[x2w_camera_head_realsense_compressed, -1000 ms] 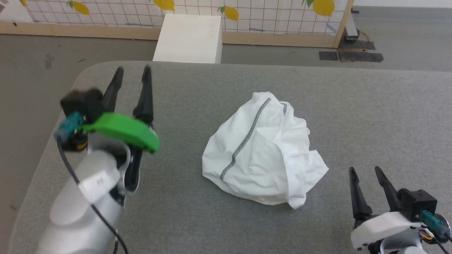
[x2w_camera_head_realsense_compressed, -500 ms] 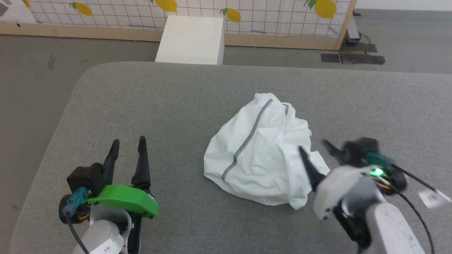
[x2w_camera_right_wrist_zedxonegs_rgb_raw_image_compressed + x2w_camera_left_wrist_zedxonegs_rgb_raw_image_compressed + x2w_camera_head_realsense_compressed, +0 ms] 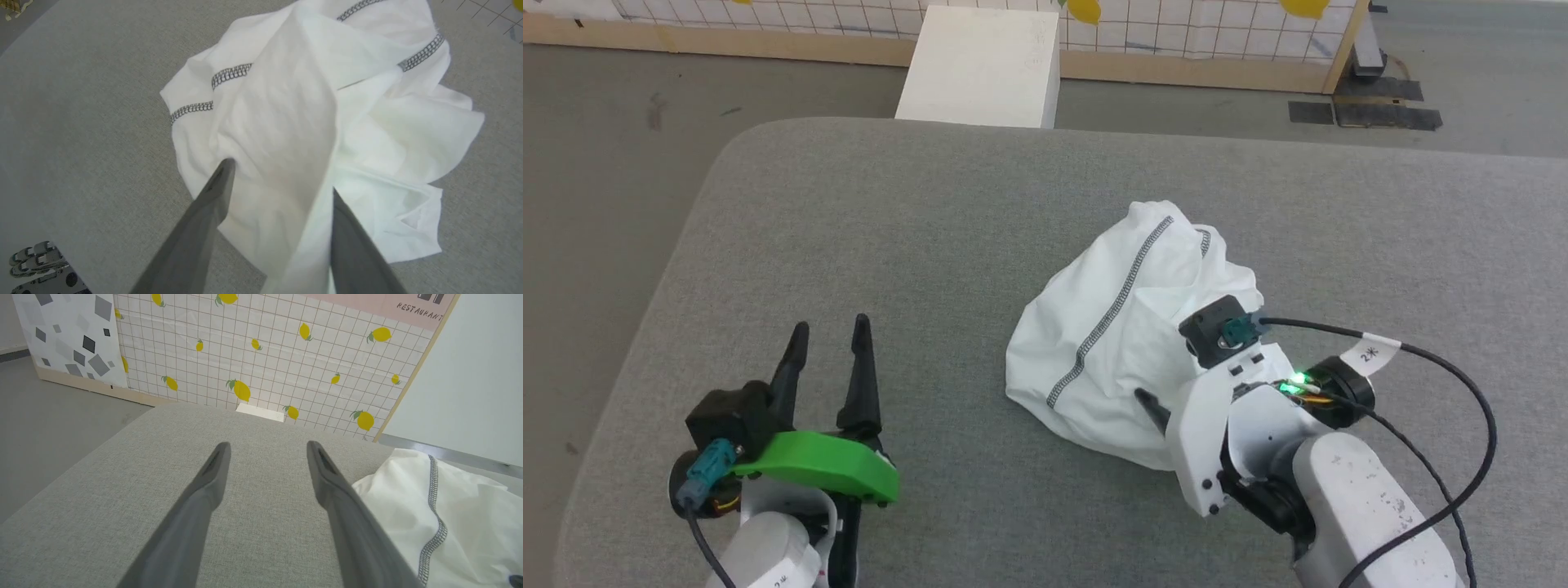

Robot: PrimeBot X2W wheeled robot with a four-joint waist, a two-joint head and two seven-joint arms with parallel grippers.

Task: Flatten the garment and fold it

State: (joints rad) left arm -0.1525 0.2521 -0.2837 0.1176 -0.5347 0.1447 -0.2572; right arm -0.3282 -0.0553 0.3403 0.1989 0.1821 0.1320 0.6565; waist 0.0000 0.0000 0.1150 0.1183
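The garment (image 3: 1111, 327) is a crumpled white heap with dark zigzag seams, lying right of centre on the grey padded table (image 3: 915, 212). My right gripper (image 3: 1168, 374) has come in from its near right side. Its fingers are pressed into the cloth. In the right wrist view the garment (image 3: 286, 94) has a raised fold between the spread fingers of the right gripper (image 3: 281, 176), and the fold covers the right fingertip. My left gripper (image 3: 831, 327) stands open over bare table at the near left. The left wrist view shows the left gripper (image 3: 269, 447) holding nothing, with the garment (image 3: 449, 522) off to its right.
A rigid white box (image 3: 984, 65) stands on the floor beyond the table's far edge. A lemon-patterned panel (image 3: 265, 355) closes off the back. The table's rounded left corner (image 3: 727, 155) drops to grey floor. Bare padded surface surrounds the garment.
My right arm has swung in from the near right and pushed its fingers into the garment's near side. The left arm drew back to the near left. The head view shifted slightly.
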